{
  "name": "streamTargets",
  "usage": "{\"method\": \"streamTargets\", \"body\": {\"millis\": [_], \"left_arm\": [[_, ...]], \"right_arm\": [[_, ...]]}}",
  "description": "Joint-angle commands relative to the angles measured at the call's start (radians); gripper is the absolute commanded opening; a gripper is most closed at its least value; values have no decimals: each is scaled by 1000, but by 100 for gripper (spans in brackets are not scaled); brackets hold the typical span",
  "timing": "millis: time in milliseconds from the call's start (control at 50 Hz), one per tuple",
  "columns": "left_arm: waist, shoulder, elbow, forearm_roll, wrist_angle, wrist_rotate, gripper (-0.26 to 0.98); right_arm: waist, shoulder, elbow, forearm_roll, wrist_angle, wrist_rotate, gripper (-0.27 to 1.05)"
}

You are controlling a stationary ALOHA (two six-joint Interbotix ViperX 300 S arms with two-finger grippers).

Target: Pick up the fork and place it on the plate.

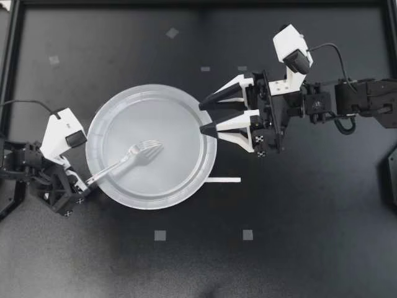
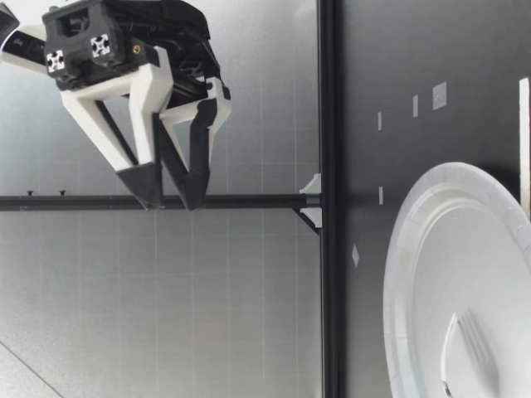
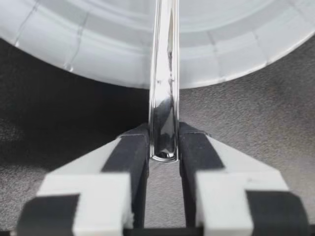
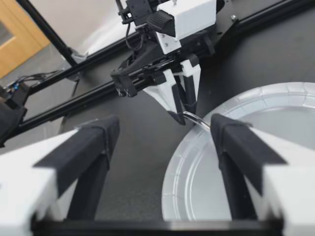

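Observation:
A shiny metal fork [image 1: 133, 155] lies with its tines on the white paper plate [image 1: 186, 105], and its handle runs out over the plate's rim. My left gripper [image 1: 85, 182] is shut on the end of that handle. In the left wrist view both pads [image 3: 135, 152] press the fork's handle [image 3: 165, 98] just outside the plate's rim [image 3: 98, 54]. My right gripper [image 1: 205, 118] stands open and holds nothing, over the plate's opposite rim. Its wrist view looks between its fingers [image 4: 98, 142] at the plate [image 4: 197, 167] and the left gripper [image 4: 183, 117]. In the low view the fork's head [image 2: 465, 352] rests in the plate [image 2: 415, 249].
A thin white strip [image 1: 223, 180] lies on the black table beside the plate. Small grey tape squares [image 1: 160, 234] dot the table. In the low view an open gripper [image 2: 168, 197] hangs high above the table. A black frame rail [image 1: 198, 3] borders the far edge.

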Motion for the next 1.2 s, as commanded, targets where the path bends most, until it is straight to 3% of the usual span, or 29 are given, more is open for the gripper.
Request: {"method": "streamTargets", "body": {"millis": [0, 820, 1000, 1180], "left_arm": [[-2, -9, -26, 2, 6, 3, 7], [-2, -5, -31, -3, 5, 0, 52], [-2, -83, -74, -3, 21, 6, 67], [-2, -222, -107, 6, 31, 38, 71]], "right_arm": [[-6, -15, -11, 5, -12, 2, 73], [-6, -20, -9, 6, -12, 21, 73], [-6, -21, -9, 8, -9, 23, 73], [-6, -34, -9, 3, -20, 11, 72]]}}
